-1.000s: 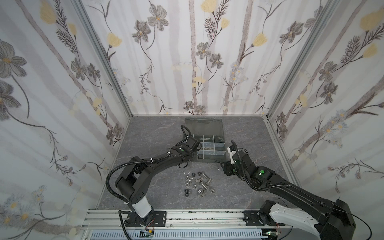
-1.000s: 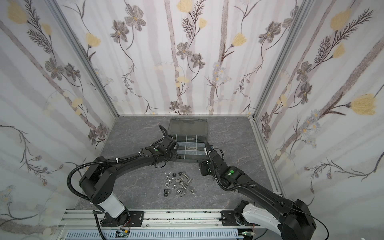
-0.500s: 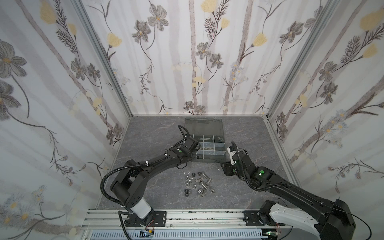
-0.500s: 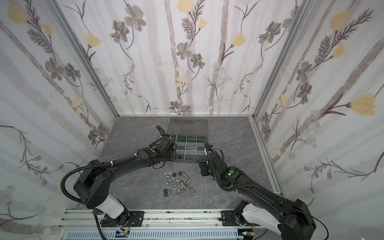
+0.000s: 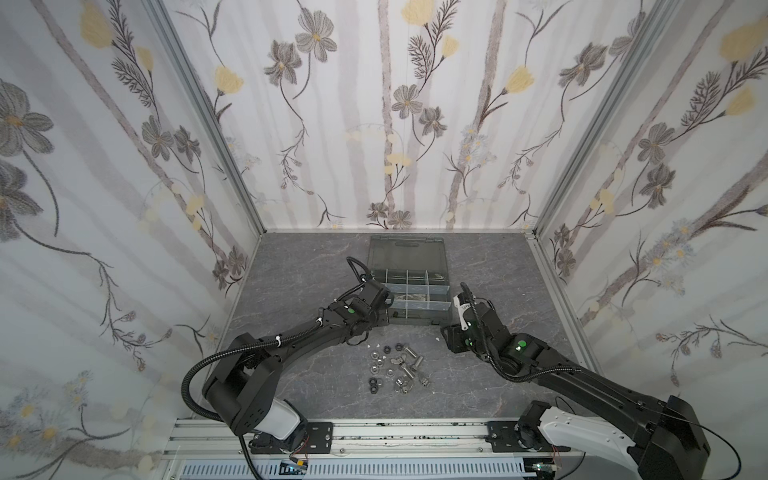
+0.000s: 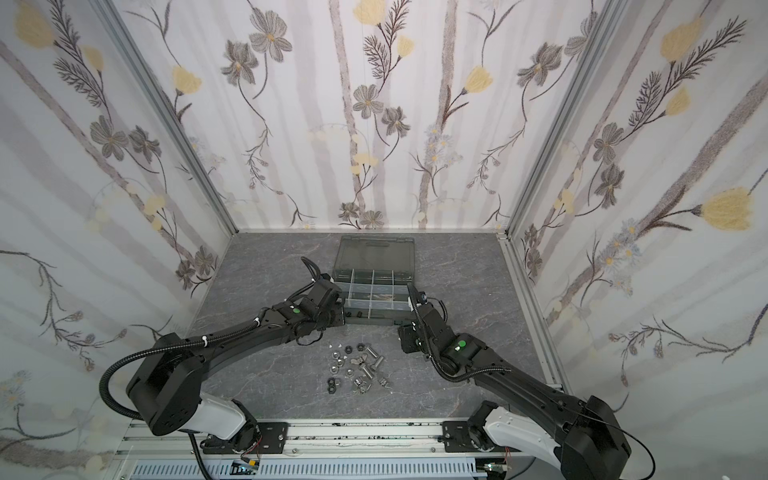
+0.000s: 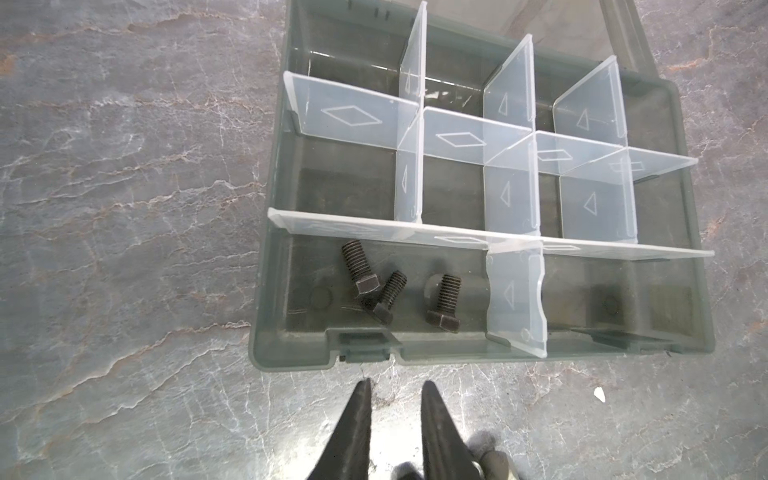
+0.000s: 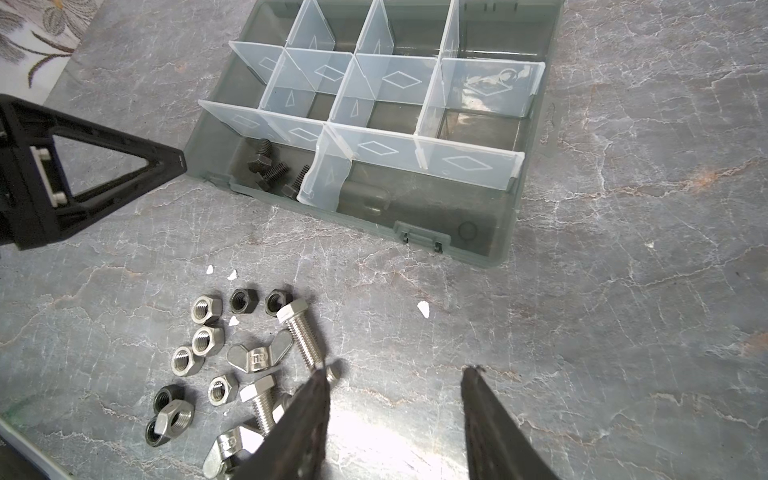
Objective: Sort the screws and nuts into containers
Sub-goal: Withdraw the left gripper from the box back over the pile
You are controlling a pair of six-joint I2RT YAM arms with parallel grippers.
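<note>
L gripper (image 7: 397,383) barely ajar, empty, just short of case (image 7: 266,299) | R gripper (image 8: 395,370) open, empty, near pile (image 5: 395,368) (lower centre, both top views) | 3 blk screws (image 7: 384,291) in near-edge cell (image 7: 316,297); silver bolts (image 8: 301,338) + nuts (image 8: 208,340) loose | risk: R finger clips bolt, pile scatters

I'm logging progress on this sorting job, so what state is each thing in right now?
organiser case: open, lid laid flat behind it.
black screws: three lying together in one front cell.
other cells: look empty.
silver bolts: loose on the table, unsorted.
nuts: loose on the table, unsorted.
left gripper: slightly open, empty.
right gripper: open, empty, near the bolts.
</note>
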